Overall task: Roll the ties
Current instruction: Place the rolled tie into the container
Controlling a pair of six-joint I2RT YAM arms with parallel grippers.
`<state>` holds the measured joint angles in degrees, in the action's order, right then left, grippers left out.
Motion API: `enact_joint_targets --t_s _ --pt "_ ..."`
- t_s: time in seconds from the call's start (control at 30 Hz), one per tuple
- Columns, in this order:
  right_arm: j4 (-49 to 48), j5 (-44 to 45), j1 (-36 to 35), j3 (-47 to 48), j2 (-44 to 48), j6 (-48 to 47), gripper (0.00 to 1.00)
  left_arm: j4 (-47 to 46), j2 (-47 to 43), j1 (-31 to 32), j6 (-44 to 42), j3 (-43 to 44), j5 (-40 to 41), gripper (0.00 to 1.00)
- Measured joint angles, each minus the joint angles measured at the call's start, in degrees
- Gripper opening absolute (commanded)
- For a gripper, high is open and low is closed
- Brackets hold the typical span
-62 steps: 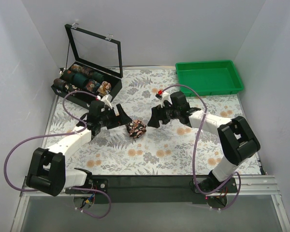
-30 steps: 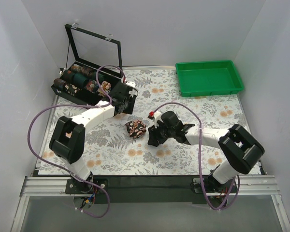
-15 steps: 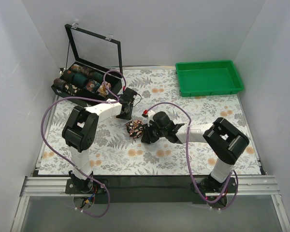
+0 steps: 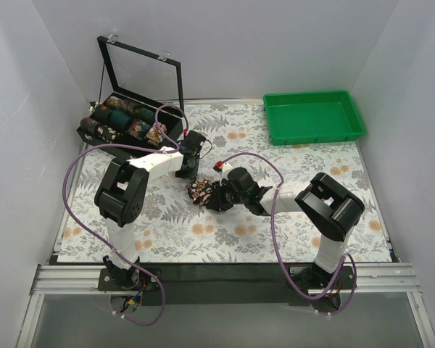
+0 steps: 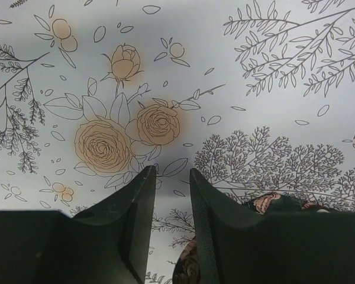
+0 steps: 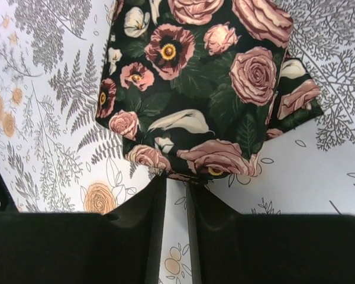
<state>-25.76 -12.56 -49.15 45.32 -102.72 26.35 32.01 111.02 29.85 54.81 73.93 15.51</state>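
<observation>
A dark tie with pink rose print lies folded into a compact bundle on the flowered table cover. In the right wrist view the tie fills the top. My right gripper has its tips touching the tie's near edge, jaws a narrow gap apart with only table cover showing between them. From above, my right gripper is at the tie's right side. My left gripper hovers at its far left. In the left wrist view the left gripper stands narrowly open and empty, the tie peeking from behind its right finger.
A black case with its glass lid raised stands at the back left, holding several rolled ties. A green tray sits at the back right. White walls close in three sides.
Both arms have closed in on the tie: the left gripper came down from beside the case, the right slid left up to the tie's edge. Both pairs of jaws have narrowed.
</observation>
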Motion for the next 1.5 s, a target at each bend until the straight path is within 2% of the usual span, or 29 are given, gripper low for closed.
enact_joint_targets --t_s 0.13,0.43,0.67,0.7,0.87,0.93,1.03,1.2,1.23,1.33,1.5 --pt "-3.37 0.66 -0.02 -0.02 -0.76 2.4 0.19 0.15 0.0 -0.07 0.11 0.07 -0.48 0.29" --pt "-10.36 1.11 -0.11 -0.09 -3.37 7.54 0.18 0.26 0.0 -0.15 0.42 0.09 -1.33 0.29" --pt "-12.04 1.05 -0.11 -1.14 -3.32 8.28 0.25 0.46 -0.02 -0.15 0.68 0.09 0.0 0.36" --pt "-11.96 1.07 -0.11 -2.01 -2.56 8.0 0.27 0.55 -0.11 -0.2 0.83 0.09 0.42 0.37" --pt "-8.48 0.39 -0.11 -4.35 3.04 4.85 0.43 0.98 -0.87 -1.44 1.33 -0.04 2.23 0.67" --pt "-6.01 0.24 -0.07 -4.33 5.9 2.6 0.45 1.03 -2.1 -2.67 1.88 -0.13 2.64 0.73" --pt "-2.27 -1.09 0.85 -4.17 9.62 0.09 0.48 0.9 -7.21 -5.09 3.32 -0.68 3.06 0.77" --pt "3.52 -4.39 5.4 -2.01 11.5 -2.27 0.54 -1.53 -21.86 -7.91 7.43 -4.22 2.29 0.79" --pt "4.63 -5.16 6.56 -1.09 11.43 -2.47 0.54 -2.58 -25.92 -8.0 8.68 -6.32 1.14 0.8" --pt "6.4 -8.15 9.73 2.1 10.95 -2.54 0.55 -7.08 -36.37 -7.96 11.32 -15.43 -3.04 0.95" --pt "6.75 -13.46 12.7 9.49 6.38 -1.84 0.55 -13.33 -50.9 -7.89 17.07 -32.44 -11.58 0.98"
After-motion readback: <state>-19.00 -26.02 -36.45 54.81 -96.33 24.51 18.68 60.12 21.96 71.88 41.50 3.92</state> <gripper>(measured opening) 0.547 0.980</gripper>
